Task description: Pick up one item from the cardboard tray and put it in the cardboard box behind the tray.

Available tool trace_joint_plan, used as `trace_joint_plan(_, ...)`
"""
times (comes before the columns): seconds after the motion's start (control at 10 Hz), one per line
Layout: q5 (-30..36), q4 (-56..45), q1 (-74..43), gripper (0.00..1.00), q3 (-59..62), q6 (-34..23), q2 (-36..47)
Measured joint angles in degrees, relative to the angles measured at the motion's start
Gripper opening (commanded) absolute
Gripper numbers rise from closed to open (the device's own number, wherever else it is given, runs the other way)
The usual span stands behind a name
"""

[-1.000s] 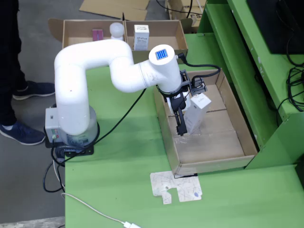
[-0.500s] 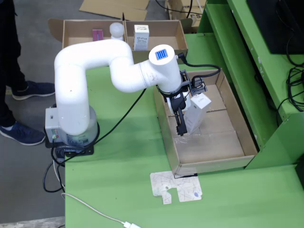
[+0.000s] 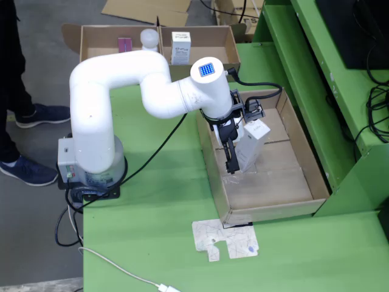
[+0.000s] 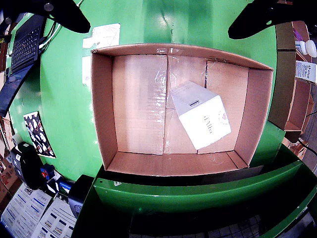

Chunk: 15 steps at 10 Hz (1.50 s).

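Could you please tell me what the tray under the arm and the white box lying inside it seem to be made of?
The open brown cardboard tray looks like matte corrugated board, judging by its folded flaps; glossy clear tape runs along the floor seams. The white rectangular carton seems smooth, coated paperboard, with crisp edges and faint print, though plastic cannot be excluded.

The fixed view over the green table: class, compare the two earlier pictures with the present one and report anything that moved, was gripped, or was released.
Only the person at the left edge moved: the dark trouser leg shifted between pictures. The white robot arm, its black gripper, the white rectangular carton and the brown cardboard tray show no visible change. Nothing was taken hold of or let go.
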Motion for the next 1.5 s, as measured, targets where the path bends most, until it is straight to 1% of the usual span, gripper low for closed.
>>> trace_joint_plan(0.4,0.1,-0.1,0.0,1.0,0.0,0.0,0.0)
trace_joint_plan(0.5,0.3,-1.9,-0.3,1.0,2.7,-1.9,-2.1)
trace_joint_plan(0.8,1.0,-6.1,-0.3,1.0,10.6,-4.4,-6.4)
trace_joint_plan(1.0,1.1,-9.2,-0.4,1.0,14.4,-4.9,-7.1)
trace_joint_plan(1.1,1.2,-11.5,-0.7,1.0,17.0,-6.2,-9.1)
trace_joint_plan(1.5,1.3,-21.3,1.8,1.0,27.0,-7.7,-12.8)
